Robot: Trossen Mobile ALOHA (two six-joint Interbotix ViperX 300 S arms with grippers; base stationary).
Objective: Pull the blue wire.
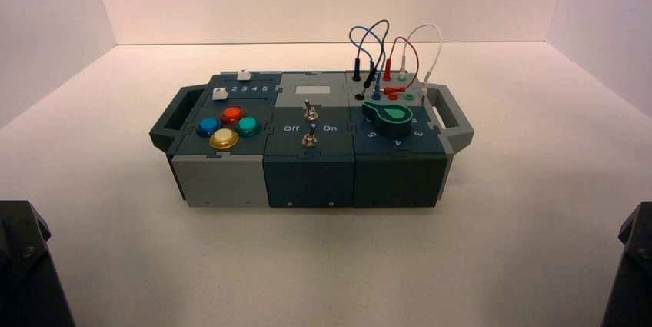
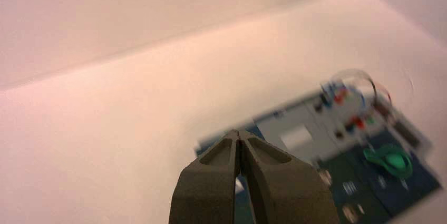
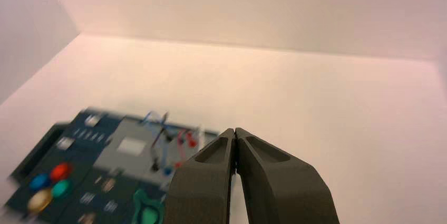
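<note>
The blue wire (image 1: 351, 37) arches in a loop over the far right corner of the box (image 1: 307, 177) and ends in a blue plug (image 1: 377, 95) beside the green knob (image 1: 392, 118). It also shows in the right wrist view (image 3: 158, 125), blurred. My left gripper (image 2: 240, 133) is shut and empty, held back well short of the box at the near left. My right gripper (image 3: 234, 130) is shut and empty, held back at the near right. Both arms (image 1: 23, 265) show only at the bottom corners of the high view.
A red lead (image 1: 407, 44) and a white lead (image 1: 430, 31) loop right of the blue wire. The box also carries round coloured buttons (image 1: 224, 138), two toggle switches (image 1: 309, 111), white sliders (image 1: 220, 94) and end handles (image 1: 454, 119). White walls enclose the table.
</note>
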